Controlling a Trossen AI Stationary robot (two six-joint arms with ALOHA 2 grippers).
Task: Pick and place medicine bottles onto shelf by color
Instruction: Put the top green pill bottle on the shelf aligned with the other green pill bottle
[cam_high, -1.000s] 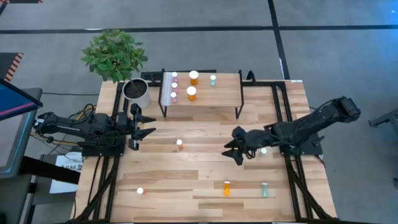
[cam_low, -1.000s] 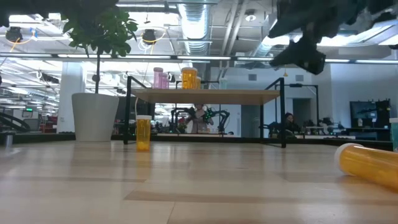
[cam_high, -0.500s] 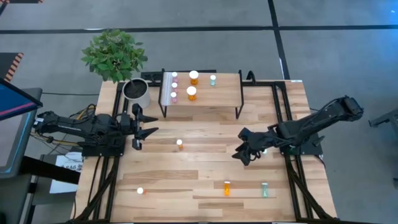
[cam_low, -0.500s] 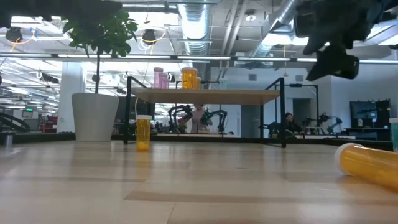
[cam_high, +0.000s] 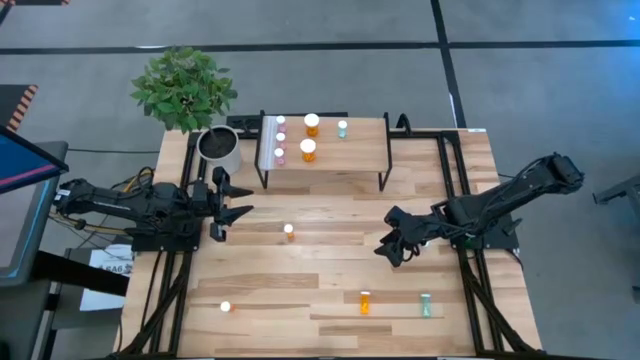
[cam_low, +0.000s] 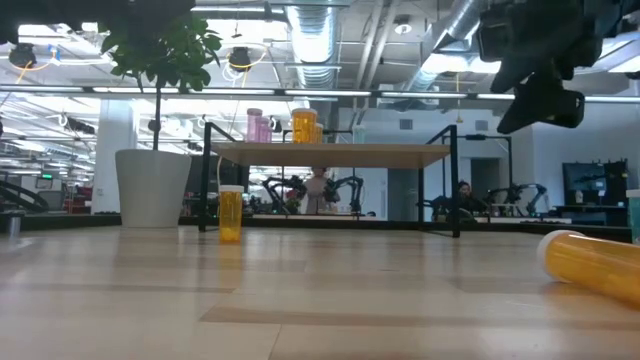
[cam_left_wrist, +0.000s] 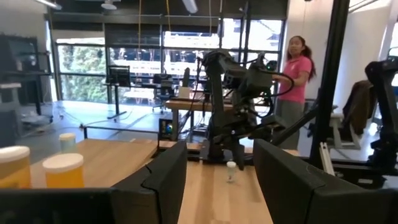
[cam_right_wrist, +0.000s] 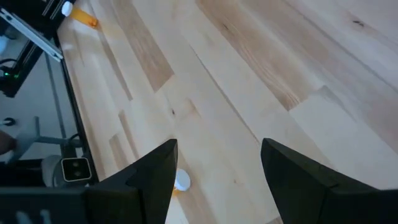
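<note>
The shelf (cam_high: 335, 160) stands at the table's far middle and carries three pink bottles (cam_high: 280, 137), two larger orange bottles (cam_high: 308, 150) and a pale green bottle (cam_high: 342, 128). On the table, a small orange bottle (cam_high: 289, 231) stands upright at the middle. An orange bottle (cam_high: 364, 301) and a green bottle (cam_high: 425, 304) are near the front right, and another small bottle (cam_high: 225, 307) is at the front left. My left gripper (cam_high: 238, 202) is open at the left. My right gripper (cam_high: 388, 247) is open above the table, right of the middle.
A grey-white plant pot (cam_high: 219, 148) with a leafy plant stands left of the shelf. Black frame rails (cam_high: 452, 190) run along the table's sides. In the left wrist view a person (cam_left_wrist: 295, 74) stands in the room beyond the table.
My right gripper has moved a little toward the table's right edge, still open and empty. The bottles have stayed where they were.
</note>
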